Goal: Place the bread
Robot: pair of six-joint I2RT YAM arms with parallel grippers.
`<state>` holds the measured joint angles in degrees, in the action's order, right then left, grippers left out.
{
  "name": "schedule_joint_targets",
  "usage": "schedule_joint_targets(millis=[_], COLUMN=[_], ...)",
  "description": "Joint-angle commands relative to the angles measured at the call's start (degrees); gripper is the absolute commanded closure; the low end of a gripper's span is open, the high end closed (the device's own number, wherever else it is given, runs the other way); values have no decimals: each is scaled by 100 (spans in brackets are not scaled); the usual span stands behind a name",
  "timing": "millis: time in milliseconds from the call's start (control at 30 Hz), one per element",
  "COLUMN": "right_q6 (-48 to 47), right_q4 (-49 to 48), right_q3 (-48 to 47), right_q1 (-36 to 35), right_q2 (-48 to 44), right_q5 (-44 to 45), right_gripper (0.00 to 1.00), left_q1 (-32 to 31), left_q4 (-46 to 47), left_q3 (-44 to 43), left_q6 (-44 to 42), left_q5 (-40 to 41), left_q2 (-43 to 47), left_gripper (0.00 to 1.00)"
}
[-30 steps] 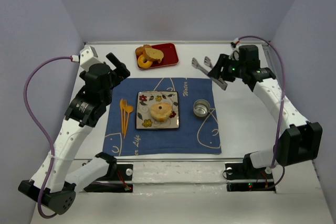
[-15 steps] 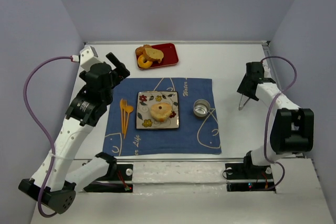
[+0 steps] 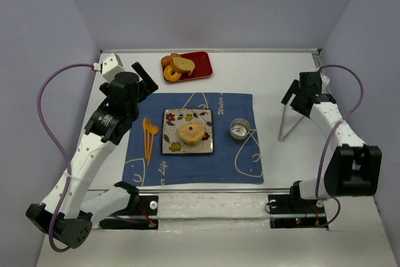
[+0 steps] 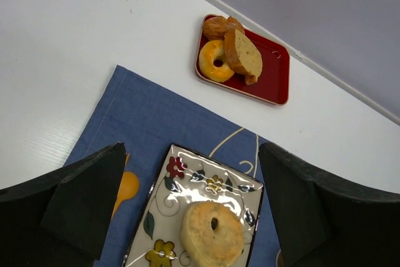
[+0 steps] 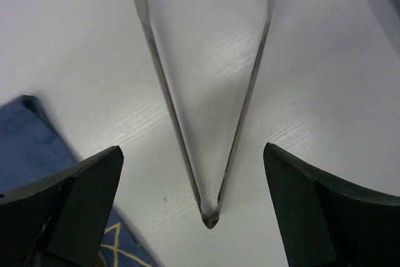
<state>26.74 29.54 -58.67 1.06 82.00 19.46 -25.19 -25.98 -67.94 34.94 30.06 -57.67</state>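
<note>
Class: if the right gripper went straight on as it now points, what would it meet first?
Probably the metal tongs on the white table, just ahead of the right gripper; depth is unclear.

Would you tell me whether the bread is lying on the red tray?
No, the bread sits on the flowered plate, well apart from the tray.

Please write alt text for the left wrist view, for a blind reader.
A round, pale tan bread with a small central hole lies on a square flowered plate on a blue cloth. Behind, a red tray holds an orange ring doughnut and a toasted bread slice. The black left gripper stands open at the bottom.
</note>
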Motion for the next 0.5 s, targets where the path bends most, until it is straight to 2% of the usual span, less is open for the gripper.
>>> schedule_joint_targets(millis=[0, 100, 267, 467], right_q6=[-73, -11, 120, 60], right_q4=[87, 87, 87, -18], right_q3=[-548, -505, -286, -170], right_q1=[26, 26, 26, 26], right_q2=[-1340, -2027, -2600, -2680], right_q5=[-83, -48, 58, -126], right_gripper=[0, 0, 0, 0], left_q1=[-39, -30, -30, -30], left_q4=[84, 75, 93, 119], left_q3=[-35, -61, -105, -96], left_q6=[-40, -31, -48, -40], left_q5=[228, 324, 474, 553], left_q2=[19, 28, 89, 186], left_gripper=[1, 1, 1, 1])
